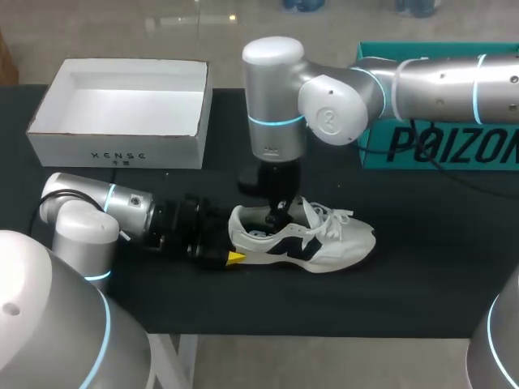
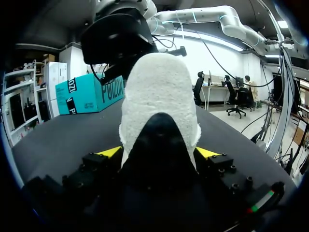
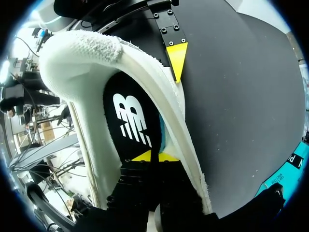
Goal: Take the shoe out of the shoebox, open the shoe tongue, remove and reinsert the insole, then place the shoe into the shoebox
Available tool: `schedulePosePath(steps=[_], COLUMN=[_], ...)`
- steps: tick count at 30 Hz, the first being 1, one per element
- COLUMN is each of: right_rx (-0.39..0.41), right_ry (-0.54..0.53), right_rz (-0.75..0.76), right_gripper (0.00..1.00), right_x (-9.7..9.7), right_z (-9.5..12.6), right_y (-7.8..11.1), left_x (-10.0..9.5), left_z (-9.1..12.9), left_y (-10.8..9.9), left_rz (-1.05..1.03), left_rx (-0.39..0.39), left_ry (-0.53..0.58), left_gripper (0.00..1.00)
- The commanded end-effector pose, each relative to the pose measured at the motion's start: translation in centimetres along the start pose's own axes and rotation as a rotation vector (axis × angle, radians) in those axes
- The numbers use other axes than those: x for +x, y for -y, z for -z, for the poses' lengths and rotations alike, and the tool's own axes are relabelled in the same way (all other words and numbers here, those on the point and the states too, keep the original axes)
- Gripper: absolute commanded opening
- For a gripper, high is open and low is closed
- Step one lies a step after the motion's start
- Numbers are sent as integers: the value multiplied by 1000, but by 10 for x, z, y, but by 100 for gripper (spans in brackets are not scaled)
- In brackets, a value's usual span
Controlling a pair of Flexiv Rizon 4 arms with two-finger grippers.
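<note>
On table, shoe lies crosswise, toe pointing right.

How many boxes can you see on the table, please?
2: an open white shoebox at the table's far left, and a teal box at the far right, partly hidden behind the right arm.

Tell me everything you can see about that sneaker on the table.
The sneaker is cream-white fabric with a dark side emblem and white laces. It stands on its sole on the black table, toe toward the right arm's side. The left gripper clamps its heel from both sides; the right gripper reaches into its opening from above, pinching the black insole.
</note>
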State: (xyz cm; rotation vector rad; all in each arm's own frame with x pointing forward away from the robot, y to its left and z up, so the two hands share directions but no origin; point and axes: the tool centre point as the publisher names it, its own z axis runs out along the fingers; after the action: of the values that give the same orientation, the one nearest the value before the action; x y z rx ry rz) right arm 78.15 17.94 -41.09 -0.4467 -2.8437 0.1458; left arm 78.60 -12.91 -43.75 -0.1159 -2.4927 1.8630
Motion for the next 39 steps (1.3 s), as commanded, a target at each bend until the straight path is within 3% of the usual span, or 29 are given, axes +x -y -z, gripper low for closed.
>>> schedulePosePath(steps=[1,15,34,39], right_rx=[-2,-7,-86,-100], right_ry=[-9,-29,38,48], right_rz=[2,42,-87,-77], right_gripper=[0,0,0,0], right_x=[7,9,11,4], right_z=[0,27,49,53], right_y=[9,17,49,38], left_x=[-2,-2,-2,-2], left_z=[-2,-2,-2,-2], left_y=[-5,-5,-5,-5], left_rz=[0,0,0,0], left_rx=[-3,-3,-3,-3], left_ry=[3,3,3,3], left_gripper=[0,0,0,0])
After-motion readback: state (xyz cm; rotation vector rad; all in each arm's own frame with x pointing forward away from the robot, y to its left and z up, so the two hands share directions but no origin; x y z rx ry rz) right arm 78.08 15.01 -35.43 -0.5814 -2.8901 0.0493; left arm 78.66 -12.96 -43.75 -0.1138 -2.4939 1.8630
